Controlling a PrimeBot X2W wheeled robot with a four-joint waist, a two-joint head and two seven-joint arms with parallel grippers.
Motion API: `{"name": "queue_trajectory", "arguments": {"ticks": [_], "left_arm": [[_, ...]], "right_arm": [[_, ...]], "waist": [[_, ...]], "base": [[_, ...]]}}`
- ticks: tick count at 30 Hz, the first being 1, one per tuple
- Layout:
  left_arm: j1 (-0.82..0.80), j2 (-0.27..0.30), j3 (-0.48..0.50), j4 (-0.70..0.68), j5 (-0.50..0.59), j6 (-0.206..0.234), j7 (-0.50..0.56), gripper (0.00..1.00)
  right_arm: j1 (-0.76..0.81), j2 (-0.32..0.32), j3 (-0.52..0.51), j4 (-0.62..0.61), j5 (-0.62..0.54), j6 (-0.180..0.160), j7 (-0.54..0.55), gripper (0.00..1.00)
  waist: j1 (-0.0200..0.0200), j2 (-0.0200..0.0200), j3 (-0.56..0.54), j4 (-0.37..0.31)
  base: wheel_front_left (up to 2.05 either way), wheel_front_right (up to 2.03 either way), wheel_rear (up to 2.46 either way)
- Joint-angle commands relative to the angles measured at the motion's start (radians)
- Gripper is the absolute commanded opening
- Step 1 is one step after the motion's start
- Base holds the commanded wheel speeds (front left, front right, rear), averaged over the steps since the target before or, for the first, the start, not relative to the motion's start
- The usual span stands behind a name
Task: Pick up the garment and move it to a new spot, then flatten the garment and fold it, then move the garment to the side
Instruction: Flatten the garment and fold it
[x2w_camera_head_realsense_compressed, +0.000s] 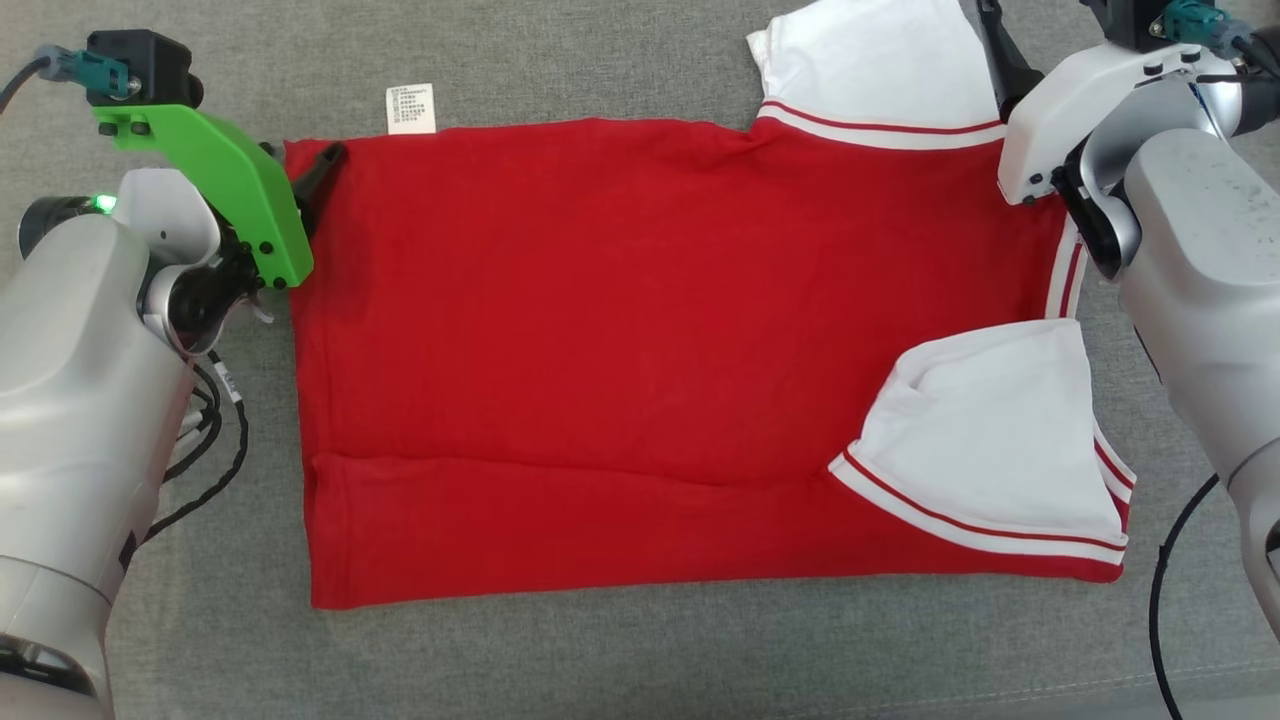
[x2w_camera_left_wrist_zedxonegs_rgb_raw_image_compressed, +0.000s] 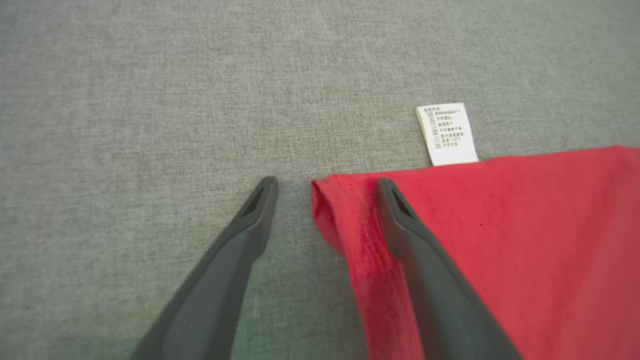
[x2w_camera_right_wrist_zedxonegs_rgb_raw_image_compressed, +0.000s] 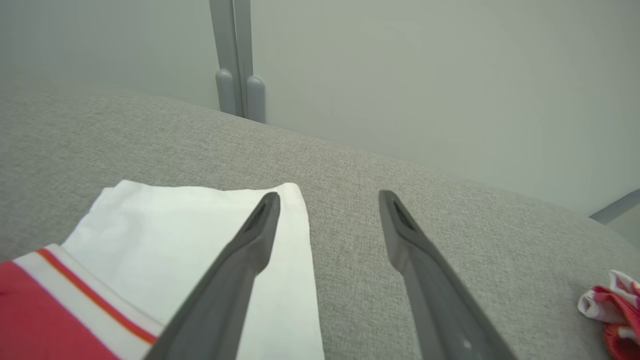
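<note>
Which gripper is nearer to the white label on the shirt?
Left. The left gripper straddles a corner of the shirt, right beside the label. The right gripper is at the white sleeve, at the shirt's other end.

bright even light, soft wrist-cam focus
</note>
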Motion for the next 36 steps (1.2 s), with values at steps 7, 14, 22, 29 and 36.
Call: {"name": "queue_trajectory", "arguments": {"ticks": [7, 14, 22, 29, 36], "left_arm": [[-0.038, -0.012, -0.051, -0.014, -0.009, 0.001, -0.033, 0.0], [-0.053, -0.015, -0.102, -0.077, -0.022, 0.001, -0.093, 0.0], [-0.07, -0.029, -0.157, -0.146, -0.041, 0.001, -0.143, 0.0], [-0.087, -0.026, -0.193, -0.176, -0.055, 0.001, -0.18, 0.0], [-0.091, -0.02, -0.217, -0.163, -0.074, 0.001, -0.213, 0.0]], "right_arm": [[-0.053, -0.016, 0.05, 0.064, 0.034, -0.002, 0.027, 1.0], [-0.115, -0.031, 0.089, 0.114, 0.08, -0.002, 0.132, 1.0], [-0.165, -0.067, 0.116, 0.154, 0.133, -0.002, 0.245, 1.0], [-0.164, -0.07, 0.119, 0.185, 0.185, -0.002, 0.342, 0.4], [-0.161, -0.081, 0.126, 0.186, 0.206, -0.002, 0.307, 0.0]], "waist": [[0.0, 0.0, 0.01, 0.038], [0.0, 0.0, 0.026, 0.091], [0.0, 0.0, 0.059, 0.144], [0.0, 0.0, 0.087, 0.163], [0.0, 0.0, 0.078, 0.155]], "base": [[0.0, 0.0, 0.0], [0.0, 0.0, 0.0], [0.0, 0.0, 0.0], [0.0, 0.0, 0.0], [0.0, 0.0, 0.0]]}}
